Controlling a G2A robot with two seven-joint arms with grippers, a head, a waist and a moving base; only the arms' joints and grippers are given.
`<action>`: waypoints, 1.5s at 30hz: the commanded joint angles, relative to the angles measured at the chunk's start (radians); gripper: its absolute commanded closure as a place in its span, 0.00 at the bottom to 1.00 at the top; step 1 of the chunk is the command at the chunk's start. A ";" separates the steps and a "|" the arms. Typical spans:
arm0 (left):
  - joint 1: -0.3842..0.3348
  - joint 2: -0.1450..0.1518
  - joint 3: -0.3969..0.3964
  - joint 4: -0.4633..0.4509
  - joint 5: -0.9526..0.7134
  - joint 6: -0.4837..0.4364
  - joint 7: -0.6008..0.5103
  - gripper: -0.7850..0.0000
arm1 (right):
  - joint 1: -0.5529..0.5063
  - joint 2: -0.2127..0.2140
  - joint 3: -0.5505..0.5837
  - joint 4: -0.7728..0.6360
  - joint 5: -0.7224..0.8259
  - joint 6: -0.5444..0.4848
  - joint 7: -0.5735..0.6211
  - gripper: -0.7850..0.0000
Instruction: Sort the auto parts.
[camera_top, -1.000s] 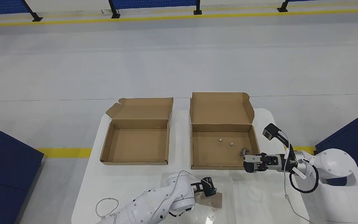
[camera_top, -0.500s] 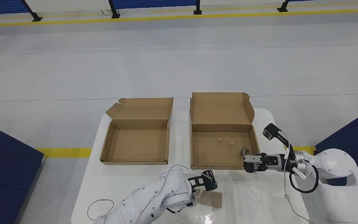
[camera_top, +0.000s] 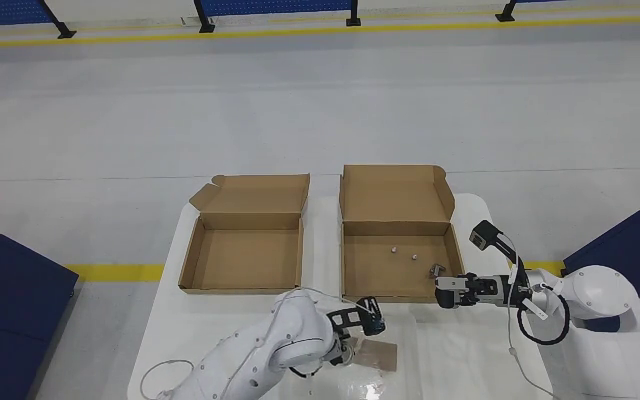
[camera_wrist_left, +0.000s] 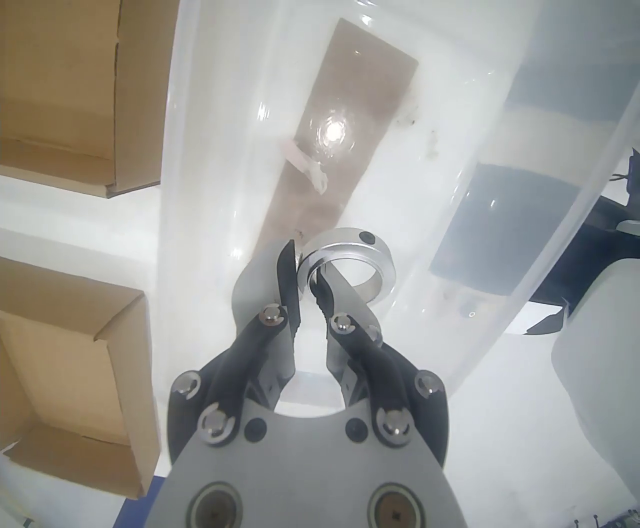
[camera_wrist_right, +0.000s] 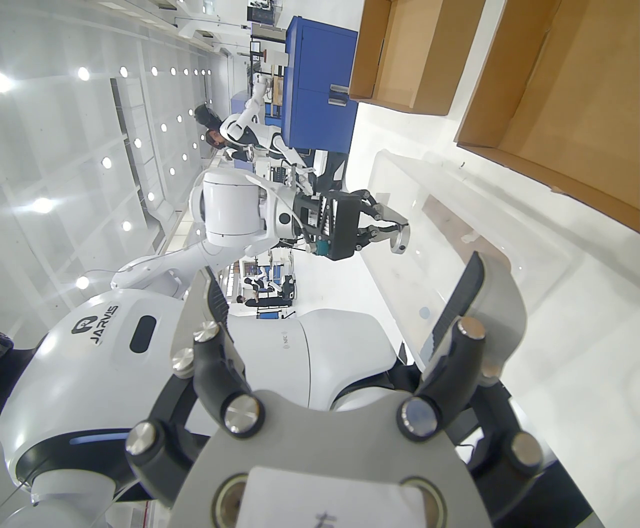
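Nearest the robot, a clear plastic tray (camera_wrist_left: 450, 125) lies on the white tabletop (camera_top: 320, 250). A brown cardboard piece (camera_wrist_left: 350, 100) shows through its floor, and a small pale part (camera_wrist_left: 306, 169), perhaps a clip, lies over that piece. Above the tray the left claw (camera_wrist_left: 305, 272) is clamped on the rim of a silver metal ring (camera_wrist_left: 350, 237), one finger inside it and one outside. Just beyond, the near wall of the right cardboard box (camera_top: 390, 280) stands between this claw and the box's floor, where three small parts (camera_top: 414, 256) lie. The right claw (camera_wrist_right: 340, 272) hangs by that box's near right corner, its fingers wide apart. The left cardboard box (camera_top: 242, 262) sits beside the right one, lid folded back
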 joint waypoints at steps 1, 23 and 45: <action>0.012 0.011 -0.055 -0.005 -0.042 -0.015 0.070 1.00 | 0.000 0.000 0.000 0.000 0.000 0.000 0.000 0.00; 0.204 0.096 -0.430 -0.051 -0.410 -0.378 0.513 1.00 | 0.000 0.000 0.000 0.000 0.000 0.000 0.000 0.00; 0.188 0.128 -0.418 0.049 -0.577 -0.634 0.854 1.00 | 0.000 0.000 0.000 0.000 0.000 0.000 0.000 0.00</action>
